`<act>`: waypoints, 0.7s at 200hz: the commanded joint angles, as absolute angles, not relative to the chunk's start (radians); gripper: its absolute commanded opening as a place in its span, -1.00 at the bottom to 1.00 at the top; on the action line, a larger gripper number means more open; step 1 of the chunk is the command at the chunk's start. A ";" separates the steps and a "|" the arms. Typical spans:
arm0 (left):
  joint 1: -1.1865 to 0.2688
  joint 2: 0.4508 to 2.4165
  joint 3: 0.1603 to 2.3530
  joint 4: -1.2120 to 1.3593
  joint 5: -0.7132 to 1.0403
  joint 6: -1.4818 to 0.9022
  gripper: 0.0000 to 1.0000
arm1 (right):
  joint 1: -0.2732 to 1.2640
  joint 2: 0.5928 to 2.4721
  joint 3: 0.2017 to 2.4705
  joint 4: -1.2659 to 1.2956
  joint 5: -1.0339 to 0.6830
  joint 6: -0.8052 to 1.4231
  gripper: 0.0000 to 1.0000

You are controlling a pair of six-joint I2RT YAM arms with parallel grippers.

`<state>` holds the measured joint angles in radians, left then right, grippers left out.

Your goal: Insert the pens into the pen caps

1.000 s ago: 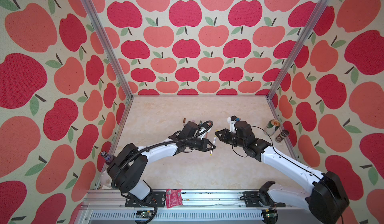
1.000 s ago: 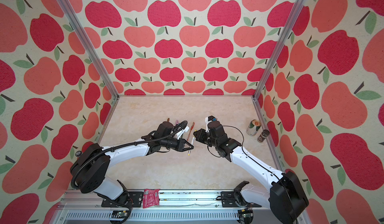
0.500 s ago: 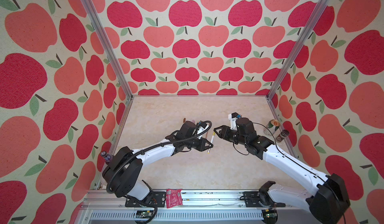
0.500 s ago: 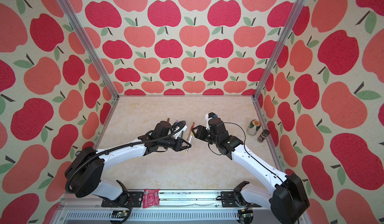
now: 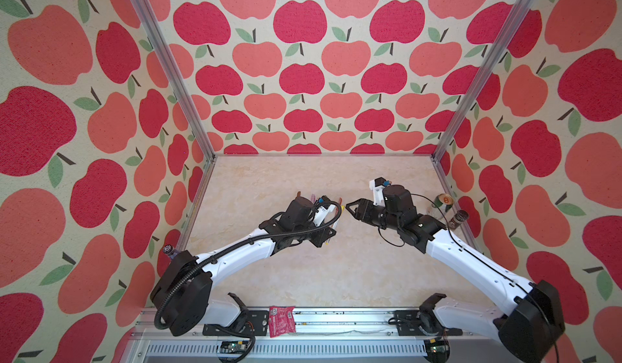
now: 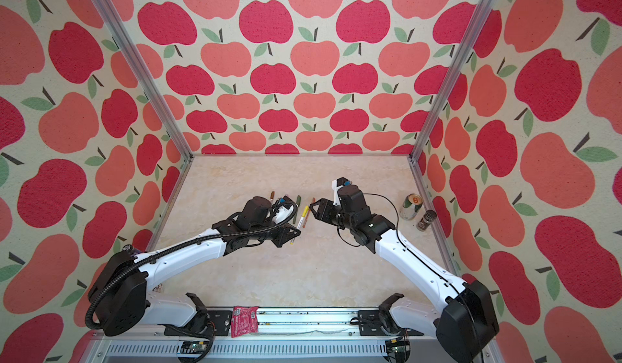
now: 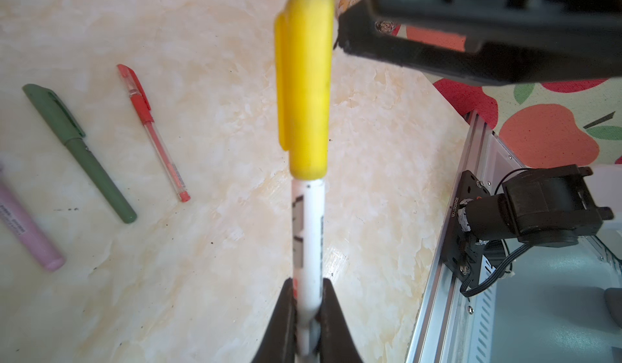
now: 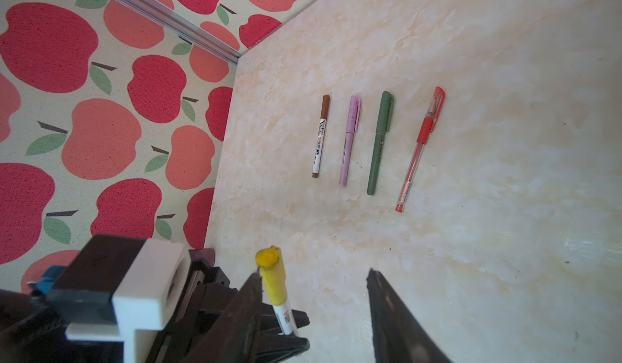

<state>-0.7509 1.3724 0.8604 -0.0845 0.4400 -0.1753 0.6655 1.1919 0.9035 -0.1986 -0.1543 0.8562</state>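
Above the marble counter (image 8: 488,176), left claw (image 7: 307,282) pinches the yellow-capped pen (image 7: 308,226); right claw (image 8: 313,274), spread empty, may knock it askew.

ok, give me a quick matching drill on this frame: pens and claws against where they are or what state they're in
Things:
1. yellow-capped pen
2. dark green pen
3. red pen
4. right claw

Places or states:
A. open, gripping nothing
B. capped, at one end of the row on the table, beside the dark green pen
C. gripped by the shut left claw
D. capped, lying between the lilac pen and the red pen

Pairs: 1-C, 2-D, 3-B, 4-A
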 commanded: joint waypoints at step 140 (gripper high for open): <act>-0.781 1.359 0.899 -0.154 0.385 -0.098 -0.92 | 0.720 1.318 1.023 -0.215 -0.209 0.806 -0.17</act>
